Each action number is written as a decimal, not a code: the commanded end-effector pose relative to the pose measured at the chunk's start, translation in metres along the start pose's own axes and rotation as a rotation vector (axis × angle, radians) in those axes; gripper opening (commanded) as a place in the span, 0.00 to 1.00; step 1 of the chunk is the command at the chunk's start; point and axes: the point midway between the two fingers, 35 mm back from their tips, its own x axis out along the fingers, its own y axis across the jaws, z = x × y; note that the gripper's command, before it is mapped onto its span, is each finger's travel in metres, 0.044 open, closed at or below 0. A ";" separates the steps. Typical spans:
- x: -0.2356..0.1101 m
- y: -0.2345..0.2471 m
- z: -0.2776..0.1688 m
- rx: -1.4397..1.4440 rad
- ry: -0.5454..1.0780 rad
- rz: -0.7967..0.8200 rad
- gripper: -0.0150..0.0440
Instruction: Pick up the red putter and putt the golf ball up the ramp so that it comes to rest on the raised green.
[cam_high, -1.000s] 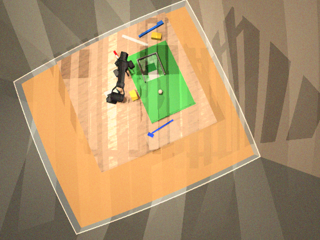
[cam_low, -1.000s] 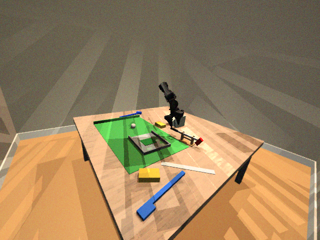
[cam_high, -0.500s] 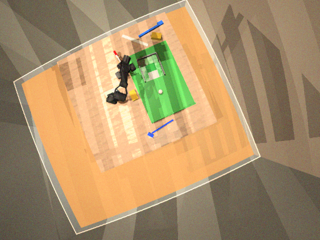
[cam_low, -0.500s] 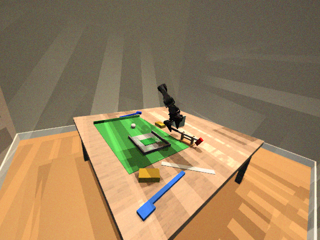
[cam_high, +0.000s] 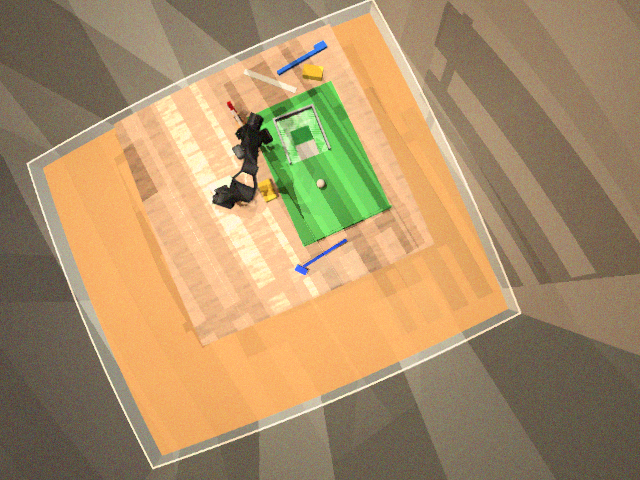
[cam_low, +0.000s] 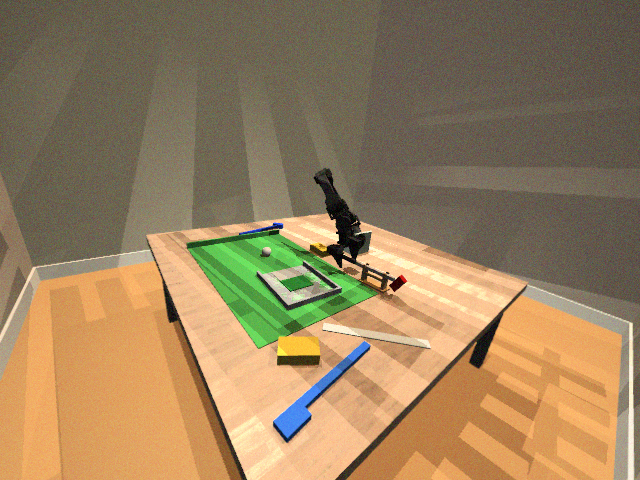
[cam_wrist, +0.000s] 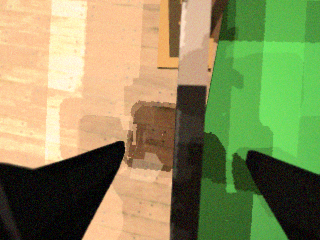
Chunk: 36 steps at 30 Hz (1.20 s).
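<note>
The black, pointed-fingered hand (cam_wrist: 182, 155) gapes wide, gripping nothing, astride the red putter's (cam_wrist: 189, 150) slim square-edged shaft.

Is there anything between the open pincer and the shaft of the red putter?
Nothing visible. In the wrist view the putter shaft runs straight between the two fingers of the open pincer, with only table and green mat beneath.

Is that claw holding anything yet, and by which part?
Nothing is held. The gripper is open, its fingers either side of the red putter's dark shaft.
</note>
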 end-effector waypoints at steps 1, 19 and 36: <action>0.006 0.001 -0.002 -0.006 0.005 0.001 1.00; 0.004 0.000 -0.001 0.000 0.001 0.001 0.32; -0.057 -0.003 0.018 -0.001 -0.003 0.002 0.25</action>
